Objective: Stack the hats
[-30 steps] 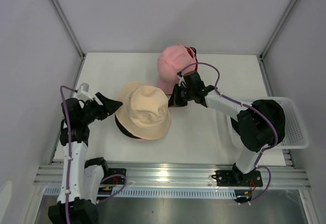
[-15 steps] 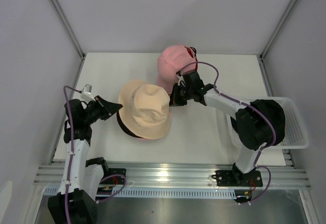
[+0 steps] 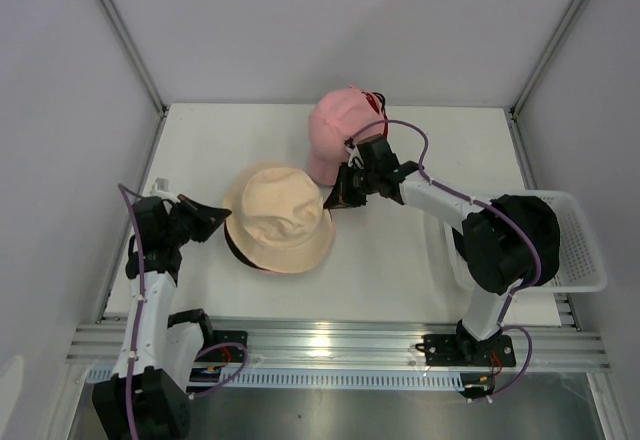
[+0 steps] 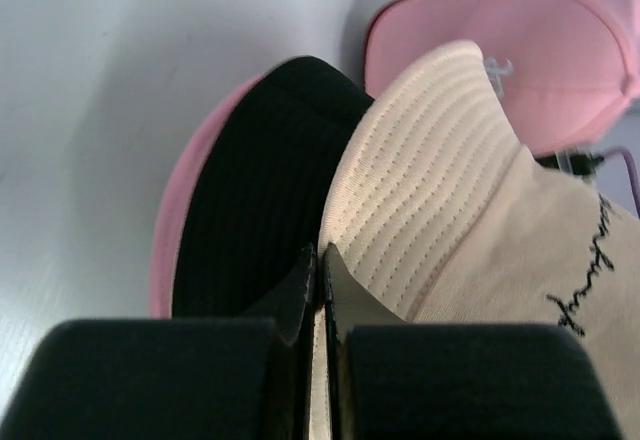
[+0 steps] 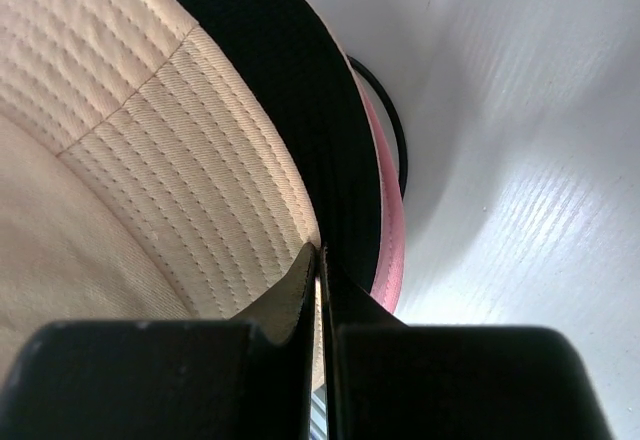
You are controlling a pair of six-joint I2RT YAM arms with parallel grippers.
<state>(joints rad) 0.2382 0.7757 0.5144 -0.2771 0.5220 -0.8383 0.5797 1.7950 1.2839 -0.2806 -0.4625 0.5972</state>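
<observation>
Your left gripper (image 3: 221, 216) is pinched tight on the brim of the cream hat (image 3: 278, 216), which lies right ahead of its fingers. Your right gripper (image 3: 334, 196) is clamped on the opposite brim edge. Between the grippers, the cream hat sits on a black hat (image 4: 250, 190) over a pink hat (image 4: 172, 235). A pink cap (image 3: 335, 125) lies just beyond the right gripper.

No word can be read. Just right of the left end effector (image 4: 320, 257), the cream bucket hat (image 4: 440, 180) carries black stitched script, cropped and illegible; the pink cap (image 4: 540, 50) beyond bears a tiny unreadable white mark.
</observation>
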